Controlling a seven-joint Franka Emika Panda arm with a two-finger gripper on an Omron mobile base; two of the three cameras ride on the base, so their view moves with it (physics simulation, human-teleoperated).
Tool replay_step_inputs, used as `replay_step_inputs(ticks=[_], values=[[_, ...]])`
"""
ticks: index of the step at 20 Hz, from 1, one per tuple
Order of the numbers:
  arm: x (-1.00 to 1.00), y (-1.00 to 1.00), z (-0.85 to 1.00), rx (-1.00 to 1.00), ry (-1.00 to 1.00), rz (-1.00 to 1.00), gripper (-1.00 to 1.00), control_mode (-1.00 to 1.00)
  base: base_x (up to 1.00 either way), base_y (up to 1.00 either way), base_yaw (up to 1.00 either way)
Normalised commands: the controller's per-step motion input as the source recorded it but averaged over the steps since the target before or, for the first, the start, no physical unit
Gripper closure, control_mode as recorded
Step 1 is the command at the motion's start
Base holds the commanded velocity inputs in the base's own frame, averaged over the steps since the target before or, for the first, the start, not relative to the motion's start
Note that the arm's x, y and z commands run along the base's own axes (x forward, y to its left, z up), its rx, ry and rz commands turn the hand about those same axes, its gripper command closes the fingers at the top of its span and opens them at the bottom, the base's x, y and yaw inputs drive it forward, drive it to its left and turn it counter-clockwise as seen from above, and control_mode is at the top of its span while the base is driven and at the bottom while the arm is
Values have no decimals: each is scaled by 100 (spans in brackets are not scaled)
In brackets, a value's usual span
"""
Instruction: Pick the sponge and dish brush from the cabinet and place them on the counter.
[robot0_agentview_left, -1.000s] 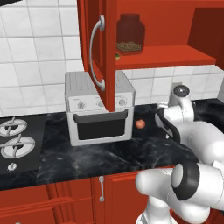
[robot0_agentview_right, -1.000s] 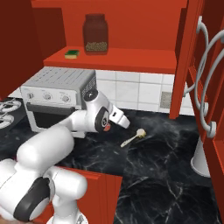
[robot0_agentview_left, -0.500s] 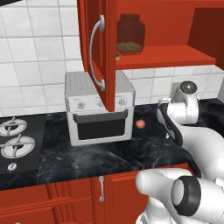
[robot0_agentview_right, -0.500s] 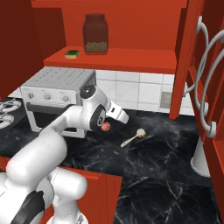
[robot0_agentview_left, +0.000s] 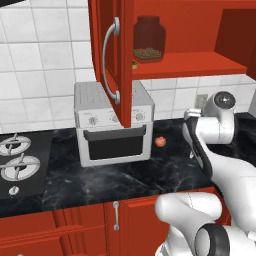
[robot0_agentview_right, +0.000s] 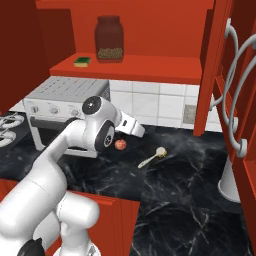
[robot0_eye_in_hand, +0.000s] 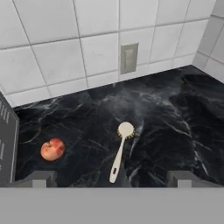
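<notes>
dish brush (robot0_eye_in_hand: 119, 152) lies flat on the counter (robot0_eye_in_hand: 175, 113), directly ahead of the gripper (robot0_eye_in_hand: 111, 177) and centred between its two dark tips. its long axis runs away from the hand: the pale handle end is nearest the jaws, the round bristled head farthest, pointing toward the tiled wall. the jaws stand wide apart with nothing between them, so the brush looks already delivered.

sponge (robot0_agentview_right: 82, 61), green and yellow, sits on the red shelf of the cabinet (robot0_agentview_right: 150, 67), just left of a brown jar (robot0_agentview_right: 109, 39). from the gripper it lies up and to the left in the right base view, well above the worktop, and that is the relation the coming move turns on: the arm must likely lift and swing back toward the shelf.

a small red fruit (robot0_eye_in_hand: 53, 149) rests on the black marble left of the brush, near a silver toaster oven (robot0_agentview_left: 114, 125). the cabinet door (robot0_agentview_left: 111, 60) hangs open over the oven, which could crowd the reach. a stovetop (robot0_agentview_left: 17, 160) lies farther left, and a wall outlet (robot0_eye_in_hand: 129, 57) sits on the white tiles behind the brush.
</notes>
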Motion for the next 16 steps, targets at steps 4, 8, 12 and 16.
replay_step_inputs(ticks=[4,8,12,16], values=[[-22,15,41,-1,-4,5,-100,-100,0,0,0],[-18,22,42,0,-1,5,-100,-100,0,0,0],[-10,23,37,0,1,4,-100,-100,0,0,0],[-8,22,42,0,1,4,-100,-100,0,0,0]])
